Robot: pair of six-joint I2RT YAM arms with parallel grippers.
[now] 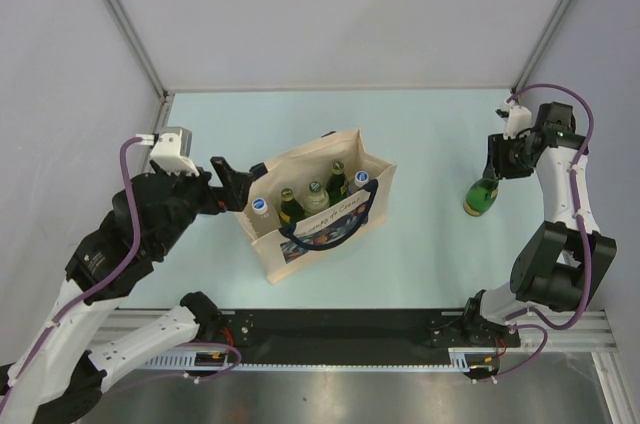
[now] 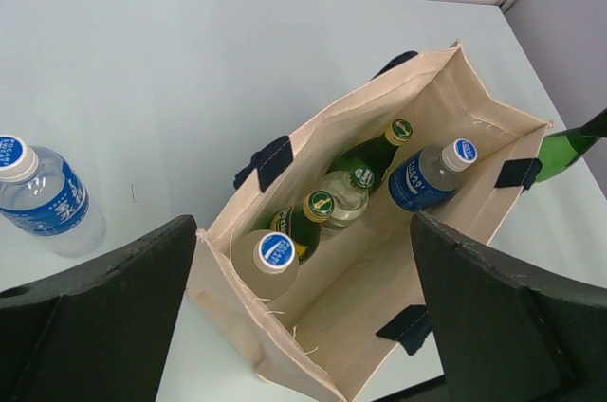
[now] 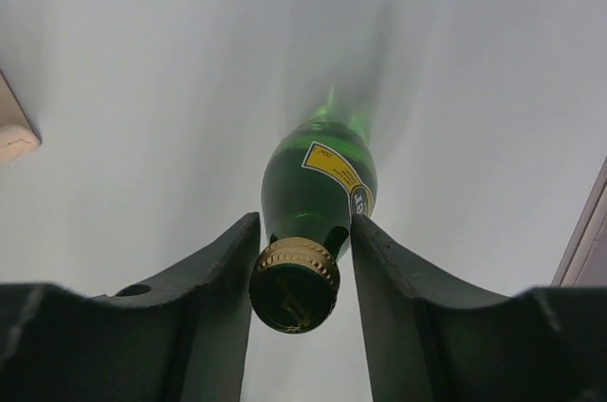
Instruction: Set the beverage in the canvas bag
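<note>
The beige canvas bag (image 1: 330,234) with navy handles stands open mid-table, its printed side toward me. It holds several bottles, green glass and blue-capped water. A green glass bottle (image 1: 481,197) stands on the table at the right. My right gripper (image 1: 497,169) is closed round its neck below the gold cap; in the right wrist view the fingers (image 3: 228,260) flank the bottle (image 3: 318,179). My left gripper (image 1: 235,189) is open and empty, just above the bag's left end. In the left wrist view it (image 2: 303,224) straddles the bag's (image 2: 379,269) opening.
A blue-labelled water bottle (image 2: 38,193) stands on the table left of the bag, seen only in the left wrist view. The green bottle (image 2: 569,151) shows past the bag's far end. Grey walls close in the back and sides.
</note>
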